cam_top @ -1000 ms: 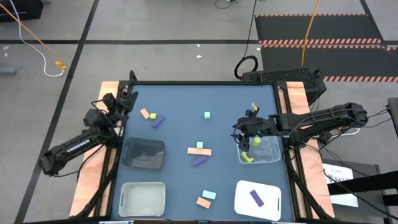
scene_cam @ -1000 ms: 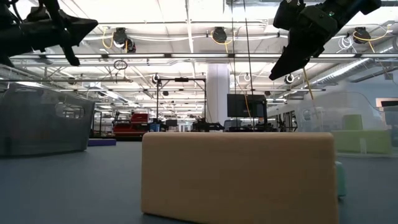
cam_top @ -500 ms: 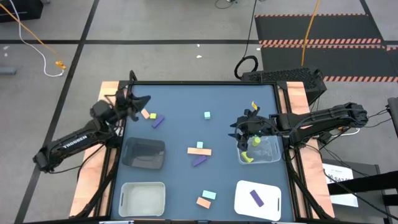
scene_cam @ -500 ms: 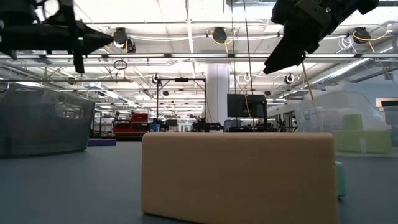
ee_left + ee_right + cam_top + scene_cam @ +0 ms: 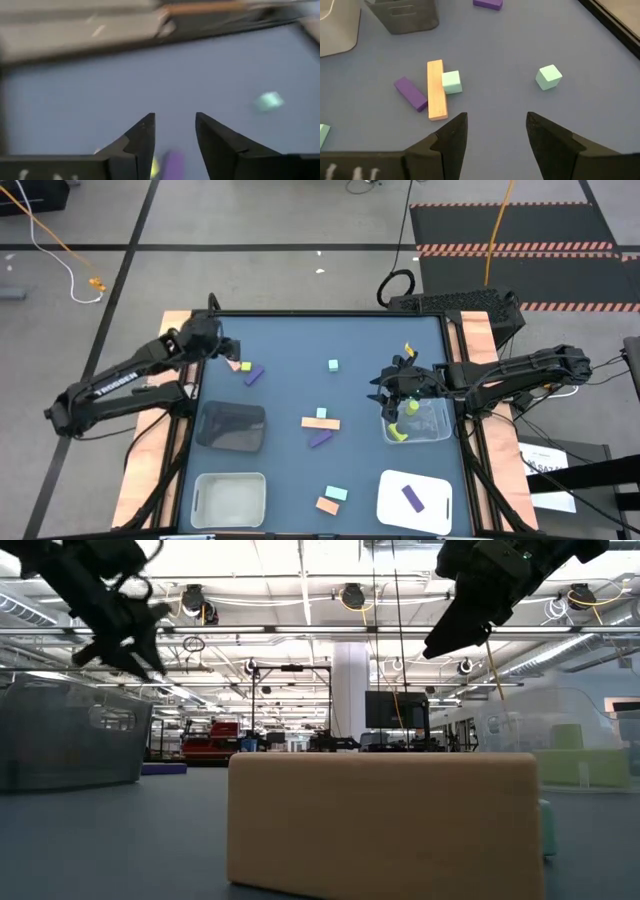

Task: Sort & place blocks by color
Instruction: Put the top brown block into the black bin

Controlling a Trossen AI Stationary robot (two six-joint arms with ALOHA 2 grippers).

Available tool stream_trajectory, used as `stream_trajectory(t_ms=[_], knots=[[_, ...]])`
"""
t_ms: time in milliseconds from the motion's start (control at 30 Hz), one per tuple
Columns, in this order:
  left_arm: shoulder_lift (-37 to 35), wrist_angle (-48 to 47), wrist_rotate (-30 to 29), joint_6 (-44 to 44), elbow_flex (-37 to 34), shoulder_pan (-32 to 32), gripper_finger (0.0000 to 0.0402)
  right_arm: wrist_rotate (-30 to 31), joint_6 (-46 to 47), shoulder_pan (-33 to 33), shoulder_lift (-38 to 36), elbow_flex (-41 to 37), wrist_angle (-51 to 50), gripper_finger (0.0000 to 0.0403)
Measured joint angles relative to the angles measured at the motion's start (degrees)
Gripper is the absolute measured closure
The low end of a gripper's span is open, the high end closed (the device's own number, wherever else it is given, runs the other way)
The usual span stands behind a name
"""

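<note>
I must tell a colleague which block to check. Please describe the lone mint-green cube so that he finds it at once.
Start from the dark blue table seen from above and go to its far half, near the middle. The mint-green cube sits there alone, touching nothing. The other mint-green cube near the centre rests against a salmon-orange bar.

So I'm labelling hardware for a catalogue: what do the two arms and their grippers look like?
Both arms are dark, slim and jointed. The left arm carries white lettering along its side. Each gripper, left gripper and right gripper, ends in two dark, wedge-shaped fingers.
</note>
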Motion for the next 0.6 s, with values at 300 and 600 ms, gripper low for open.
stream_trajectory(t_ms=[300, 600], knots=[[12.1, -10.2, -1.9, -20.7, -1.5, 0.3, 0.0265, 0.0, -5.6, 0.0, 0.0, 0.0, 0.0, 0.0211], [22.9, -9.2, -6.6, -35.3, -1.7, 0.3, 0.0270, 0.0, -7.7, 0.0, 0.0, 0.0, -0.6, 0.0211]])
